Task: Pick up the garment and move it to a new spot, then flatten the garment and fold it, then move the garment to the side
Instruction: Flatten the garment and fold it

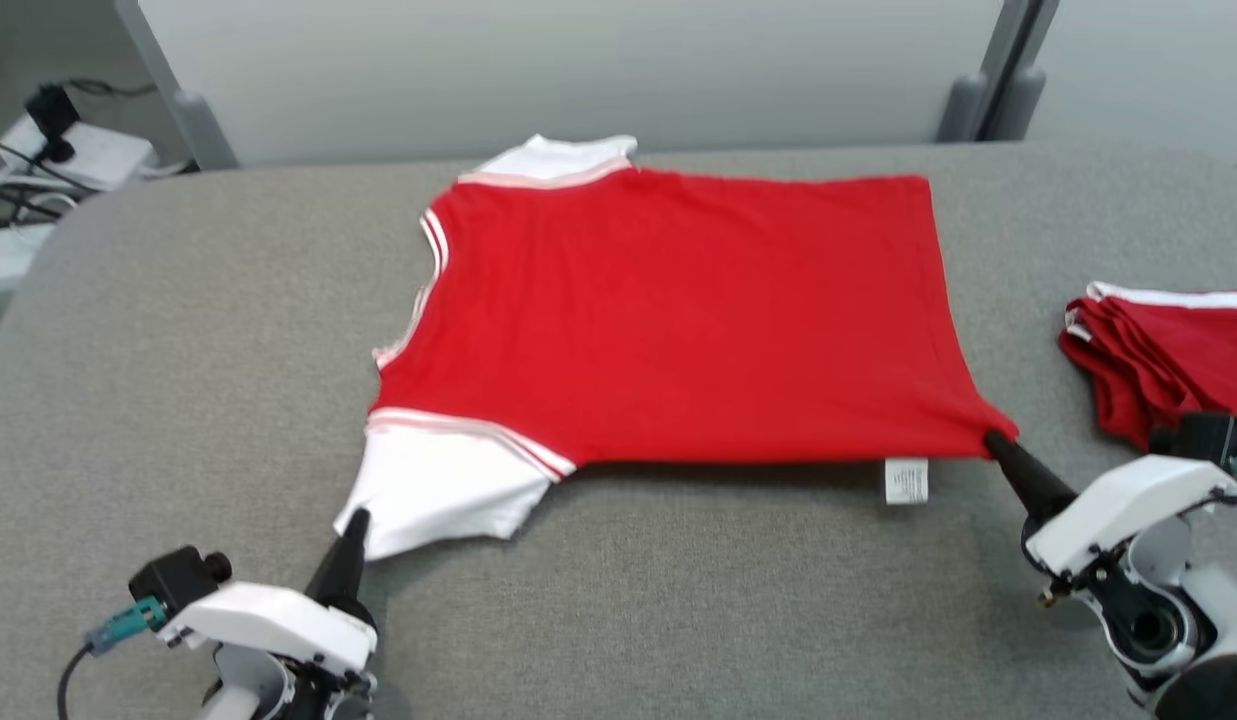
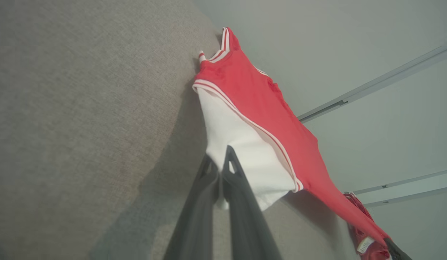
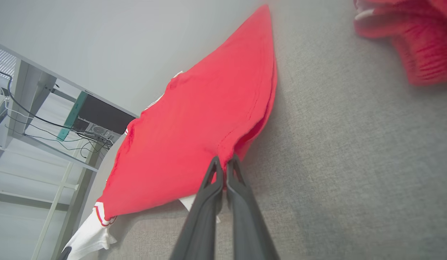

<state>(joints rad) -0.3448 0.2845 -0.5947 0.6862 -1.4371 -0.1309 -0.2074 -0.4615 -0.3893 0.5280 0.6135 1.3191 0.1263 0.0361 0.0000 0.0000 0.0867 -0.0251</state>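
A red T-shirt point(image 1: 678, 310) with white sleeves and striped trim is stretched out over the grey table point(image 1: 178, 350), its near edge lifted a little. My left gripper point(image 1: 356, 520) is shut on the tip of the near white sleeve point(image 2: 241, 144). At the right, my right gripper point(image 1: 998, 440) is shut on the near bottom corner of the hem point(image 3: 237, 144). Both pairs of fingers point(image 3: 216, 191) are pressed together on cloth. A white care label point(image 1: 906, 480) hangs from the near edge. The far sleeve point(image 1: 553, 158) lies at the table's back.
A folded pile of red garments point(image 1: 1163, 350) lies at the table's right edge, close behind my right wrist. A grey wall panel point(image 1: 578, 70) stands behind the table. Cables and a white box point(image 1: 68, 150) sit off the far left corner.
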